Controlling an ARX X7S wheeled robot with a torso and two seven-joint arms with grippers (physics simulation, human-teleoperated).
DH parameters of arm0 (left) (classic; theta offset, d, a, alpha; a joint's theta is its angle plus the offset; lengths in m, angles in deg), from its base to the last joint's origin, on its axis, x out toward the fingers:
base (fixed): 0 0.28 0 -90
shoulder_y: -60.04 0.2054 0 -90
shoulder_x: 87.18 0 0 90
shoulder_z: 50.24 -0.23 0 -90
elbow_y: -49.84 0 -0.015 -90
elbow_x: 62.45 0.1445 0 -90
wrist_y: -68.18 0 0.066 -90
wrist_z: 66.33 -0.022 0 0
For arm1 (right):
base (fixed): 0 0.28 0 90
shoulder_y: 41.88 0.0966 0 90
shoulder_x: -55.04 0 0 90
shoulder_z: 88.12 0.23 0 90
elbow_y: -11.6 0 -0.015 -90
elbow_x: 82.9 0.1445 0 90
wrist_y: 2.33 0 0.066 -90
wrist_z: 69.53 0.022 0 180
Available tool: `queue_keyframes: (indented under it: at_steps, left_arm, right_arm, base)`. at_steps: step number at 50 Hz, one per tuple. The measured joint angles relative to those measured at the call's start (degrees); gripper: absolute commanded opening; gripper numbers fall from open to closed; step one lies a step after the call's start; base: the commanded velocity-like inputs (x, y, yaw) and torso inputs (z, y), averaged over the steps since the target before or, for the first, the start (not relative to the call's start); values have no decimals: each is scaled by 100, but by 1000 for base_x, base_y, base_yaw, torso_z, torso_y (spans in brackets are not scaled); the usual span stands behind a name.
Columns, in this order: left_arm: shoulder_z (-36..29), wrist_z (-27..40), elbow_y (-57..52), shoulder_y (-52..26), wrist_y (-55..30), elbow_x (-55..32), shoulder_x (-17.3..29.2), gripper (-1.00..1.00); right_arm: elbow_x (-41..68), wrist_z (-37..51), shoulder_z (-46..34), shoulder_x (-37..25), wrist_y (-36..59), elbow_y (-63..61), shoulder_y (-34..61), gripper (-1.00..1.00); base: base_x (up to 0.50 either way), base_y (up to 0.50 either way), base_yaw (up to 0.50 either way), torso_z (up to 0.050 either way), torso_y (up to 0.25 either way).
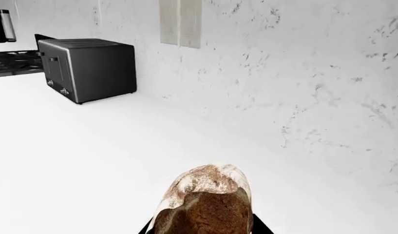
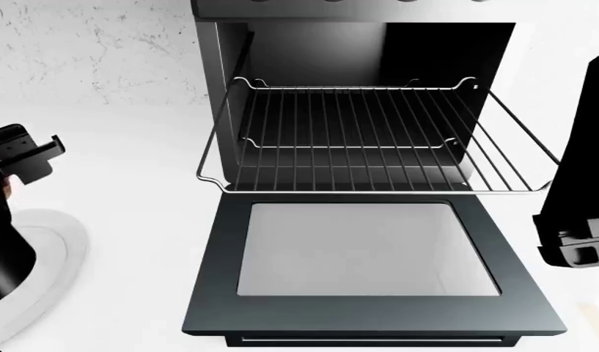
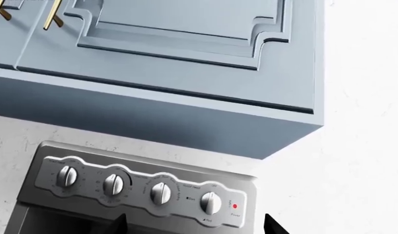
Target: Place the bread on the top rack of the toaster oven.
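The bread (image 1: 205, 200), a golden-brown loaf chunk with a floury top, sits between the black fingers (image 1: 260, 226) of my left gripper (image 1: 199, 230), which is shut on it above the white counter. The head view shows only a bit of the bread; my left arm (image 2: 20, 158) is at that view's left edge. The toaster oven (image 2: 221, 88) stands open, its door (image 2: 358, 323) folded down flat. The top rack (image 2: 377, 191) is pulled out over the door, and a lower wire rack (image 2: 343, 144) sits deeper inside. My right gripper (image 3: 195, 225) is open and empty, facing the oven's knob panel (image 3: 140, 187).
A black pop-up toaster (image 1: 88, 68) stands by the marbled wall, with a stove grate (image 1: 13, 61) beyond it. A white round rim (image 2: 55, 249) lies under my left arm. My right arm (image 2: 573, 213) hangs beside the rack's right corner. Blue cabinets (image 3: 185, 58) hang above the oven.
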Motion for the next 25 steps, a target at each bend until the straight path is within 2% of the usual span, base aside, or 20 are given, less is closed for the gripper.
queue_keyframes:
  at_steps: [11,25]
  left_arm:
    - [-113,517,84,-581,-343,-1187,141,-100]
    - [-730,1106,552,-1377,-407,-2730,347,-100]
  right_arm:
    - [-54,46,883,-33,-150,-17,-983,100]
    - [-113,102,1261,-58,-224,-21,-1429,100]
  base:
    - [0,0,0,0,0]
    - [0,0,0,0,0]
